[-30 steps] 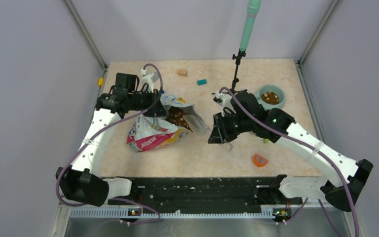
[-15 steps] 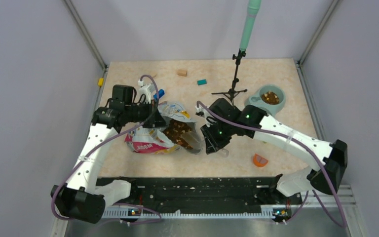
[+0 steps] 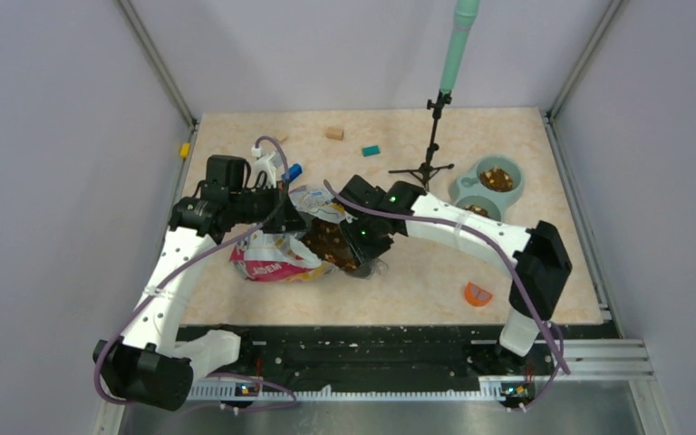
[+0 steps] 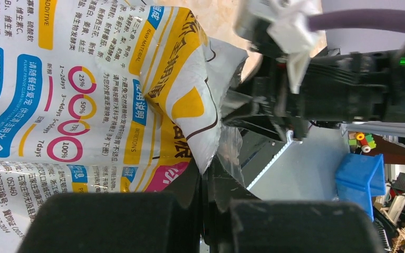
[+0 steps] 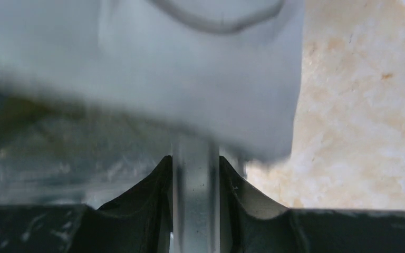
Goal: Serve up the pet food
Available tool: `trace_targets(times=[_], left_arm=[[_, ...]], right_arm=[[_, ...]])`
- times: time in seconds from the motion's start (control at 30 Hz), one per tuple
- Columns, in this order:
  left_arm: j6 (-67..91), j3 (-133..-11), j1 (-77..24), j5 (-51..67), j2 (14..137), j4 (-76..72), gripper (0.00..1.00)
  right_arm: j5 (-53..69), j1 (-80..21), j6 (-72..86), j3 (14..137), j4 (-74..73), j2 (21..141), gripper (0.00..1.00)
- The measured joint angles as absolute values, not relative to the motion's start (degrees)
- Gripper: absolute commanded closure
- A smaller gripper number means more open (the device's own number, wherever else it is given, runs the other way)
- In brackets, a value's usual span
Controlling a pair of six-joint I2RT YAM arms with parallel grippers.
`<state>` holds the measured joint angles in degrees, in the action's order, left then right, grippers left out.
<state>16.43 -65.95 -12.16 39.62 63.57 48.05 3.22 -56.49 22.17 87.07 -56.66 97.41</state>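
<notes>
The crinkly yellow-white-pink bag (image 3: 276,258) lies on the table with its mouth open to the right, showing brown kibble (image 3: 331,243) inside. My left gripper (image 3: 281,210) is shut on the bag's upper edge; in the left wrist view the printed bag (image 4: 84,79) fills the left and its edge sits pinched in my gripper (image 4: 205,184). My right gripper (image 3: 362,245) is at the bag mouth, over the kibble. In the right wrist view it (image 5: 195,174) is shut on the grey handle (image 5: 195,205) of a translucent scoop (image 5: 190,79). A teal double bowl (image 3: 460,188) at right holds kibble (image 3: 497,178).
A black tripod with a green pole (image 3: 435,136) stands behind the right arm. A tan block (image 3: 333,133), a teal block (image 3: 371,150) and a yellow block (image 3: 184,149) lie at the back. An orange piece (image 3: 478,294) lies at front right.
My right arm has moved a little left and down at the bag mouth, carrying the scoop. My left gripper has kept its hold on the bag edge, shifting slightly.
</notes>
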Motion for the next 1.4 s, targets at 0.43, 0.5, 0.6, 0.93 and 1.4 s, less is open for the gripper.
trace_targets(times=[0.43,0.5,0.6,0.93,1.4], left_arm=[[15.84,-65.95,-12.1,37.98,63.92,45.47,1.0],[15.66,-65.93,-12.1,38.11,64.16,45.5,1.0],[15.35,-65.95,-12.12,38.41,64.36,45.52,1.0],[15.4,-66.59,-12.16,39.48,66.26,45.65,1.0],[18.41,-67.2,-12.21,39.57,68.23,43.42,1.0]], right_arm=[[-7.88,-57.36,20.88,79.9,-32.53,101.95,1.0],[-8.47,-57.39,19.64,75.2,-25.91,100.07,1.0],[-9.37,-57.65,17.39,68.73,-16.71,97.58,1.0],[-10.83,-58.7,10.83,58.57,-8.47,88.4,1.0],[-10.33,-59.42,6.66,55.05,-19.31,72.29,1.0]])
